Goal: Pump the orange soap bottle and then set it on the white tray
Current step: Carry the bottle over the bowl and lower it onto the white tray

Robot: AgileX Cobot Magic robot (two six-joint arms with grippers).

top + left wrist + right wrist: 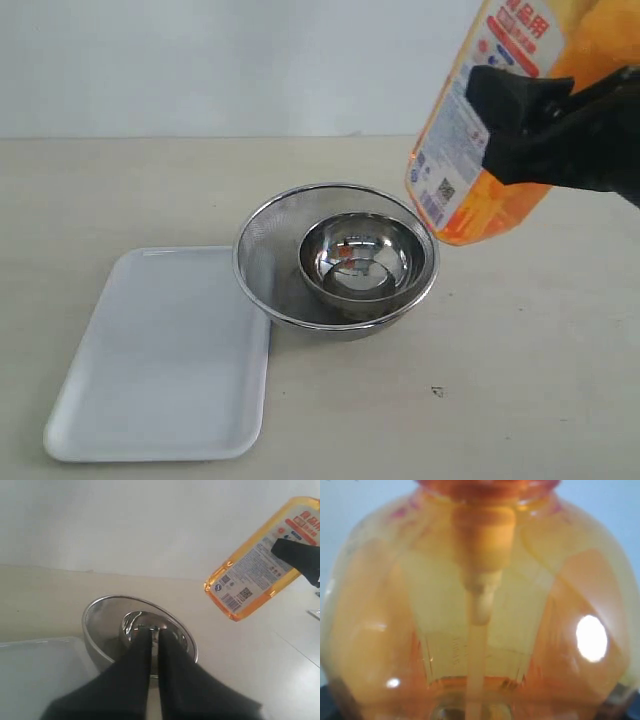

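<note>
- Orange soap bottle point(478, 140): its top and pump head are cut off by the exterior frame edge, so only the lower body shows.
- The right wrist view is filled by the bottle point(480, 630), blurred. An inner tube is visible, and dark tool fingertips show in the lower corners.
- Left tool point(154, 636): not seen in the exterior view. In the left wrist view its fingers are together with nothing between them, and it points toward the bowls.
- Right tool point(497, 125): black, clamped on the bottle's sides. Its arm runs off the right edge.
- The bottle is held tilted in the air over the worktop point(520, 380), right of the bowls, well apart from the tray.
- Count: one bottle and one white tray point(160, 360), which is bare and sits left of the bowls with its corner touching or just under the strainer rim.
- Count: two bowls, a mesh strainer bowl point(262, 250) with a smaller steel bowl point(355, 262) nested inside.
- One small dark mark point(437, 391) on the worktop.
- Label: white with red Chinese characters, "品用" legible and the rest cropped. There is a QR code and a barcode, and the fine print is too small to read.
</note>
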